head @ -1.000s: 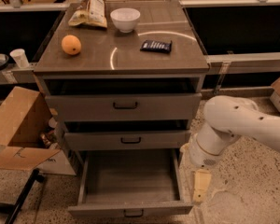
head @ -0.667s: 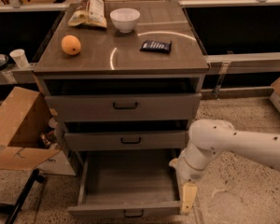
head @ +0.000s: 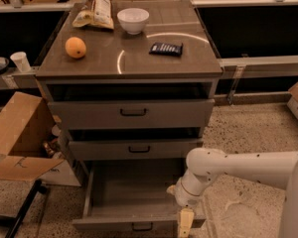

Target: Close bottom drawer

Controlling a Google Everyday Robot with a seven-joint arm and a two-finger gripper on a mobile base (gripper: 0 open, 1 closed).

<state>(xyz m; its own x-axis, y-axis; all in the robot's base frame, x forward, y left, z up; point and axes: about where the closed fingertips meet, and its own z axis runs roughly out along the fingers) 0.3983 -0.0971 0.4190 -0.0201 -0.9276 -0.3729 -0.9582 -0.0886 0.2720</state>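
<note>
The bottom drawer (head: 134,197) of the grey-brown cabinet is pulled far out, showing its bare grey inside. Its flat front (head: 114,225) with a small black handle (head: 142,227) sits at the bottom edge of the camera view. My white arm (head: 238,165) reaches in from the right. My gripper (head: 185,221) hangs at the right end of the drawer front, its cream tip pointing down over the front's top edge.
The middle drawer (head: 134,148) and top drawer (head: 131,113) stand slightly out. An orange (head: 75,47), white bowl (head: 133,20), snack bag (head: 95,6) and dark bar (head: 166,48) lie on top. An open cardboard box (head: 20,143) stands left, a black stand leg (head: 25,209) below it.
My arm has swung down and leftward, and the gripper has moved from beside the drawer's right side to the right end of its front. The drawer has not visibly moved.
</note>
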